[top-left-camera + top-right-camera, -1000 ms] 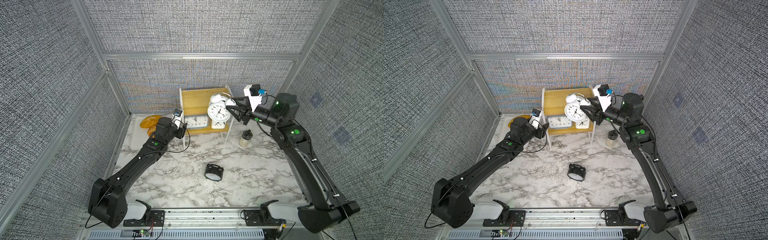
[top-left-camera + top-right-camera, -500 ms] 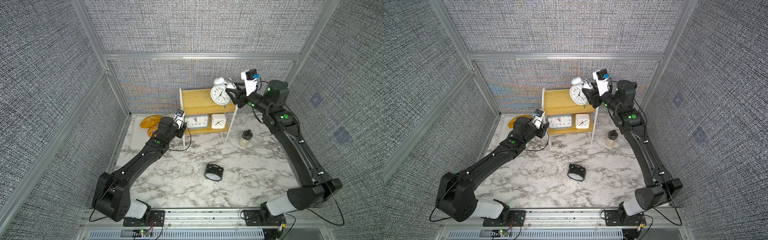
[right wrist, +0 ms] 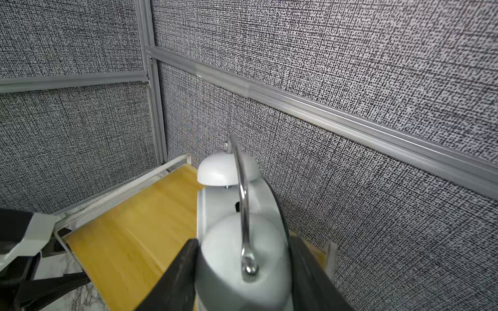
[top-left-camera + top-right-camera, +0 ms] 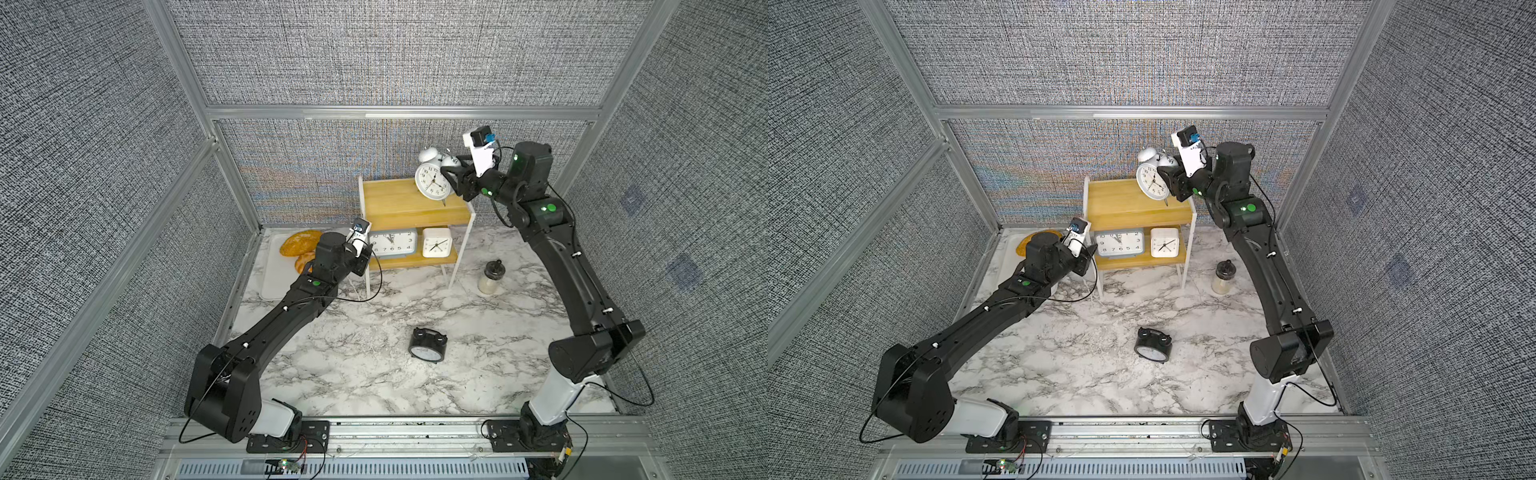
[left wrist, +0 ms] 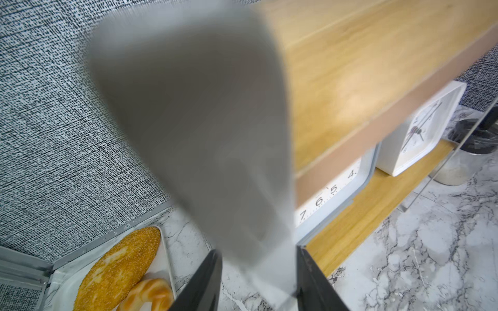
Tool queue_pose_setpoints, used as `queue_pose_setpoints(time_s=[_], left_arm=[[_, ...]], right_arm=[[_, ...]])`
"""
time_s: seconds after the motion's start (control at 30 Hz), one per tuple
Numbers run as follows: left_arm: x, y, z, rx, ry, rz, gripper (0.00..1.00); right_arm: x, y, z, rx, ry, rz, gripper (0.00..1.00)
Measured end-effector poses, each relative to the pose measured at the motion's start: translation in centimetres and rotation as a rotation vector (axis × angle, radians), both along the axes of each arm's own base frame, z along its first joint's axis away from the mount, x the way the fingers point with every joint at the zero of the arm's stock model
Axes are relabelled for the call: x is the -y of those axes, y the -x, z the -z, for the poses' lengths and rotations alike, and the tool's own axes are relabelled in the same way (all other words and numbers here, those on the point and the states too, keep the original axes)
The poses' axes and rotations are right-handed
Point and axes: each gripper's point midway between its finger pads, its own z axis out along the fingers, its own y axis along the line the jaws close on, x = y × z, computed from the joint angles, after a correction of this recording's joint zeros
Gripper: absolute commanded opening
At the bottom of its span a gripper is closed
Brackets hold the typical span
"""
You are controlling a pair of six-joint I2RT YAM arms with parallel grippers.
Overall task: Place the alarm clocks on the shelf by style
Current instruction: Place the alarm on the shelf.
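Here, right fingers [image 3: 176,280] ajar, gripping white clock [image 4: 433,185]

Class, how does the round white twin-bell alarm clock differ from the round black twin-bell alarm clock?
The round white twin-bell alarm clock has a white case; the round black twin-bell alarm clock has a black one. The white one is up over the yellow wooden shelf's top board; the black one rests on the marble table. The right gripper clamps the white one; no gripper touches the black one. Both have two bells and pale dials.
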Motion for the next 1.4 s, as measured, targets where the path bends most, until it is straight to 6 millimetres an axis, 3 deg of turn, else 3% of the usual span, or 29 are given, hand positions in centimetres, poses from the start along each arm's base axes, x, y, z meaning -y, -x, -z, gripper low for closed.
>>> queue_pose_setpoints(time_s=[0.4, 1.4], left_arm=[[-0.1, -0.1, 0.0, -0.004, -0.002, 0.002, 0.49], [-1.6, -0.2, 0.1, 0.01, -0.027, -0.038, 0.45]], right_arm=[[-0.9, -0.3, 1.7, -0.057, 0.049, -0.049, 0.35], [-0.7, 0.0, 1.8, -0.06, 0.081, -0.054, 0.34]])
